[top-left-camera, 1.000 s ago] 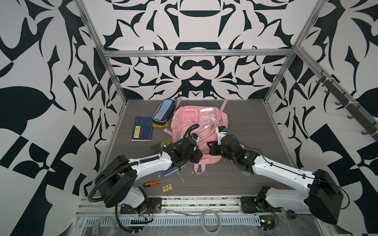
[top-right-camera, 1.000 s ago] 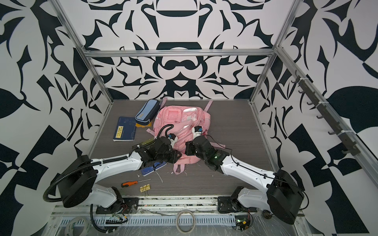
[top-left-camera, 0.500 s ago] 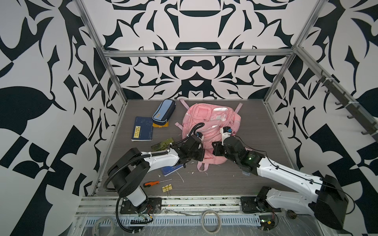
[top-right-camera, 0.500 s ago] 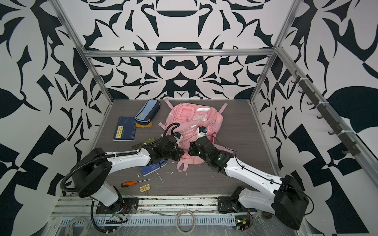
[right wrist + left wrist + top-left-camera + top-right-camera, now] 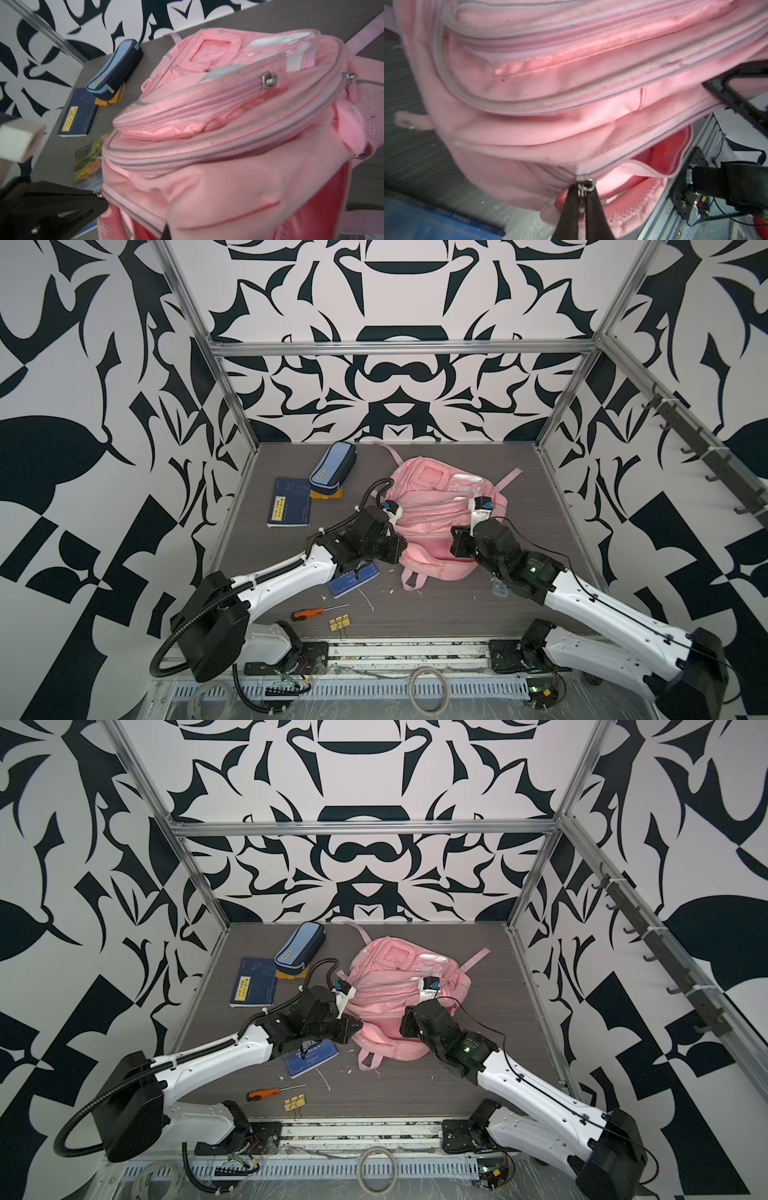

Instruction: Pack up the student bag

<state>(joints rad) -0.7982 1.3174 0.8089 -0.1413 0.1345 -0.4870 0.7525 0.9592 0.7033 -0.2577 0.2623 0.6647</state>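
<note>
The pink student bag (image 5: 436,506) (image 5: 399,986) lies in the middle of the table, its near end lifted. My left gripper (image 5: 582,189) (image 5: 397,549) is shut on the metal zipper pull (image 5: 584,184) of the main compartment at the bag's near left corner. Beside the pull the zip gapes and shows the red lining (image 5: 662,149). My right gripper (image 5: 456,547) (image 5: 405,1027) is shut on the fabric of the bag's near right edge. Pink cloth (image 5: 228,197) drapes over its jaws, leaving only one dark finger (image 5: 166,233) in sight.
A blue pencil case (image 5: 332,468) lies on a yellow pad beside a dark blue notebook (image 5: 289,502) at the back left. A blue book (image 5: 353,578) sits under my left arm. An orange-handled screwdriver (image 5: 307,613) and binder clips (image 5: 340,623) lie near the front edge.
My left gripper has shut on the zipper pull. My right arm and the bag have shifted to the right, and the bag has turned slightly.
</note>
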